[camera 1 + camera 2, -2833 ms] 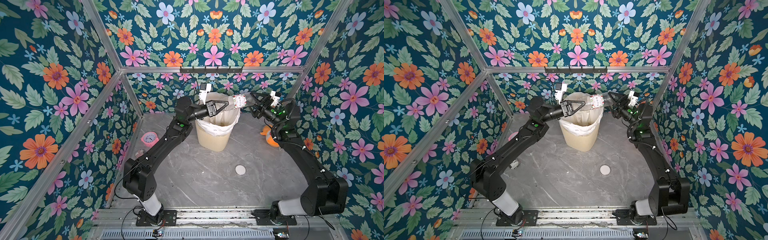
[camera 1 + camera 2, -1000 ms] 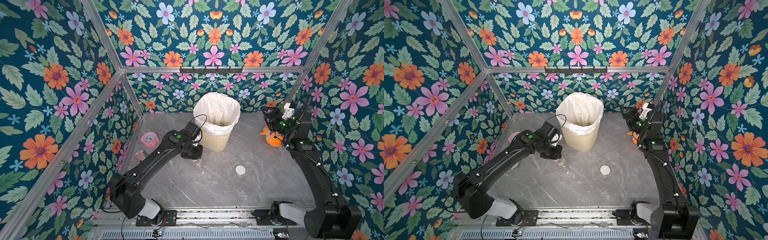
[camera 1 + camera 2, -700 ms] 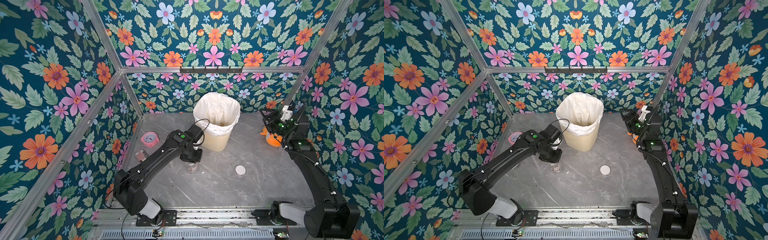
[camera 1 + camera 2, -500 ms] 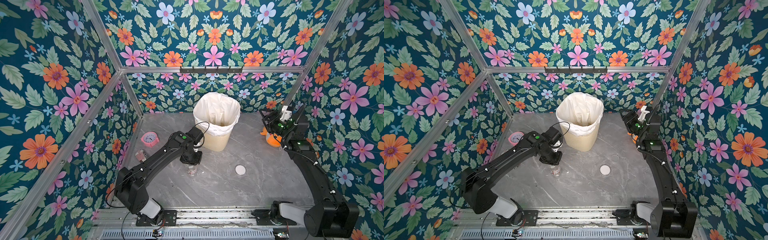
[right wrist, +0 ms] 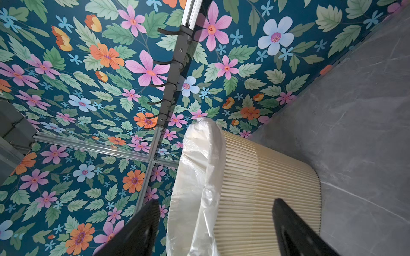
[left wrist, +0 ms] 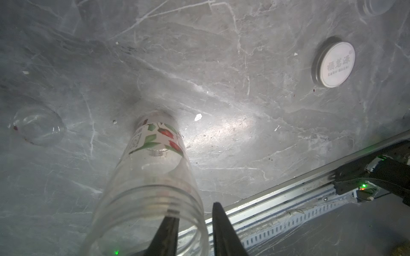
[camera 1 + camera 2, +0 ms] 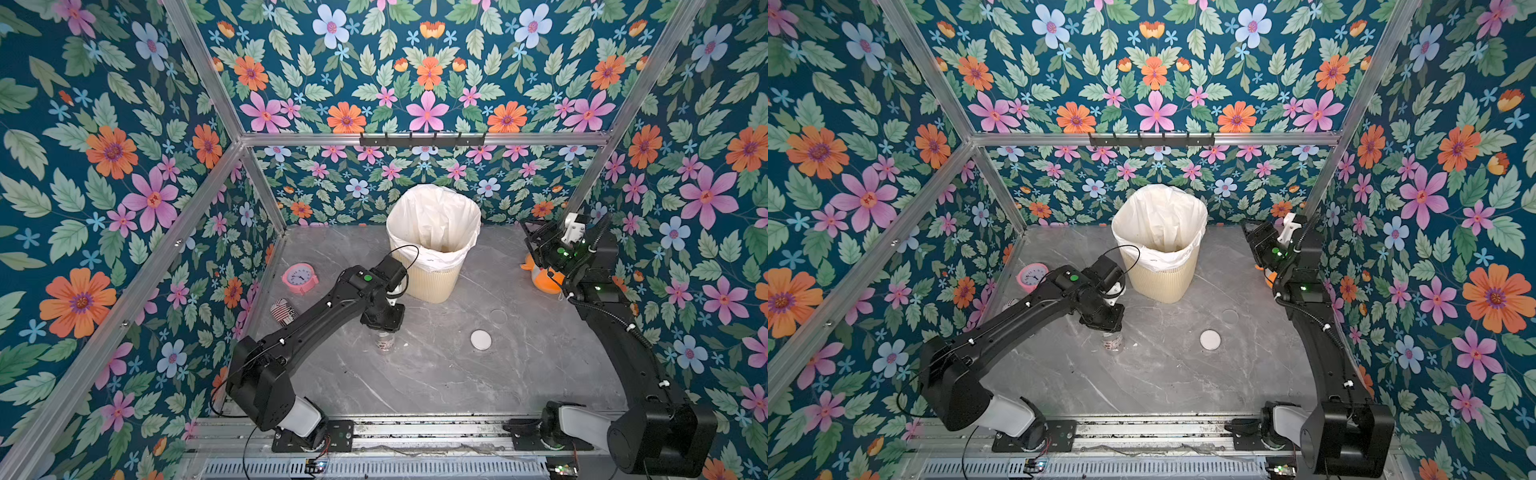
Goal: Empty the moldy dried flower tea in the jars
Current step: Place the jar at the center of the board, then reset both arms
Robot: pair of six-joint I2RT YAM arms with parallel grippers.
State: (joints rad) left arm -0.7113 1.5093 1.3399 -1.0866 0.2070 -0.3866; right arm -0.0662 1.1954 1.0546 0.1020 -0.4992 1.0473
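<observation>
The left tool [image 6: 193,210] points down over the labelled jar [image 6: 155,159] with its fingers only a little apart. One finger [image 6: 166,232] is inside the open mouth and the other is outside, just clear of the rim, so the clear wall passes between them without being pinched. The jar stands upright and without a lid on the grey desk [image 7: 415,386], nearer to the arm bases than the cream bin [image 7: 432,291], and one can see through it to its bottom. Beside it is something plain and clear; I cannot tell what it is, or if it stands or lies. On the other side, apart from the labelled jar, lies the white lid [image 7: 481,339], and near it a clear lid [image 7: 498,316]. A few tiny dark-red crumbs [image 6: 314,90] lie by the white lid. The right tool [image 5: 216,200] is raised at the far right of the desk, its fingers wide apart and holding nothing, facing the ribbed side of the bin.
</observation>
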